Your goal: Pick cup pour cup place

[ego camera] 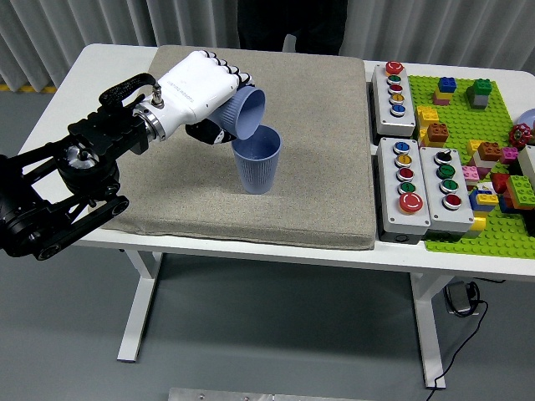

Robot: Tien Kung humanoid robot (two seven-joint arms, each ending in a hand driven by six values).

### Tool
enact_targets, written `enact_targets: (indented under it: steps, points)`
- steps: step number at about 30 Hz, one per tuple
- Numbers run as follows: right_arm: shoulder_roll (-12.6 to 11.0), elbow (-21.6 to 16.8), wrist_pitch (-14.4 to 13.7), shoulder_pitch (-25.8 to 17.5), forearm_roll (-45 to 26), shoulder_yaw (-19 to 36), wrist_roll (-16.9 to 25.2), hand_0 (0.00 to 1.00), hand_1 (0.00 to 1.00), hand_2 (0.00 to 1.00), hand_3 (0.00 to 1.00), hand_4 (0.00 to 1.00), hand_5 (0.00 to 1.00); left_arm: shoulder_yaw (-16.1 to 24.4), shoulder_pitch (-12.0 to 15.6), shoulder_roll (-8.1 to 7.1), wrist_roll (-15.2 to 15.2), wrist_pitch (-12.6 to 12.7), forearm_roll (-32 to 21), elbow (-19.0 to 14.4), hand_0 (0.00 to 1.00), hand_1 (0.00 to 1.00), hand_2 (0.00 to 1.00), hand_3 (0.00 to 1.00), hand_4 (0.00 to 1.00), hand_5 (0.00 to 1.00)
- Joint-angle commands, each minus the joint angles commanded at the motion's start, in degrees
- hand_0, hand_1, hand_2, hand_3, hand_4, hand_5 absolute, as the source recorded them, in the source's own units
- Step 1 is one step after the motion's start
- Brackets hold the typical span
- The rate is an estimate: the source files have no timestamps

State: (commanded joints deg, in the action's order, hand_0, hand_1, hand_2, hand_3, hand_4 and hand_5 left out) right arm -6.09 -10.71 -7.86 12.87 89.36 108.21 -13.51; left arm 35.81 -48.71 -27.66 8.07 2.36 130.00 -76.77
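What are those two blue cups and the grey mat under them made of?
Both the tilted cup and the standing cup look like matte ribbed plastic, though paper is possible. The mat looks like coarse woven fabric over padding: speckled texture, soft thick edge.

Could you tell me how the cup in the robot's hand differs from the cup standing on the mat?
The held cup is tipped on its side, mouth aimed down at the standing cup, which is upright. The held cup is off the mat, gripped in the left hand; the standing cup rests on the mat, untouched by the hand. Both are ribbed blue cups of similar shape.
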Motion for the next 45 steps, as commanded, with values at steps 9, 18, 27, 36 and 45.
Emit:
enact_targets:
  steps: [9, 18, 27, 36, 45]
  points:
    - [0.05, 0.00, 0.04, 0.04, 0.17, 0.23, 0.00, 0.697, 0.632, 0.594, 0.592, 0.002, 0.246, 7.22, 4.48, 0.61, -2.80, 6.58, -10.30, 2.74, 0.574, 0.520, 0.531, 0.534, 0.755, 0.138]
    - [0.22, -0.07, 0.19, -0.22, 0.92, 0.59, -0.19, 0.697, 0.632, 0.595, 0.593, 0.002, 0.247, 15.70, 9.89, 3.61, -11.45, 12.80, -31.47, 7.48, 0.574, 0.519, 0.531, 0.531, 0.757, 0.144]
    - [0.47, -0.13, 0.37, -0.84, 1.72, 0.86, -0.34, 0.697, 0.632, 0.594, 0.593, 0.002, 0.248, 24.65, 19.16, 10.95, -18.54, 19.44, -53.36, 8.72, 0.577, 0.521, 0.533, 0.532, 0.757, 0.149]
    - [0.65, -0.11, 0.79, -1.40, 2.70, 1.21, -0.37, 0.697, 0.633, 0.594, 0.594, 0.002, 0.251, 27.96, 26.13, 18.52, -27.59, 31.80, -64.96, 11.49, 0.579, 0.528, 0.533, 0.535, 0.758, 0.155]
    - [0.59, -0.03, 0.64, -1.02, 1.78, 0.75, -0.18, 0.697, 0.633, 0.595, 0.593, 0.002, 0.250, 25.19, 26.84, 20.49, -31.30, 34.61, -62.42, 16.37, 0.592, 0.583, 0.542, 0.541, 0.753, 0.158]
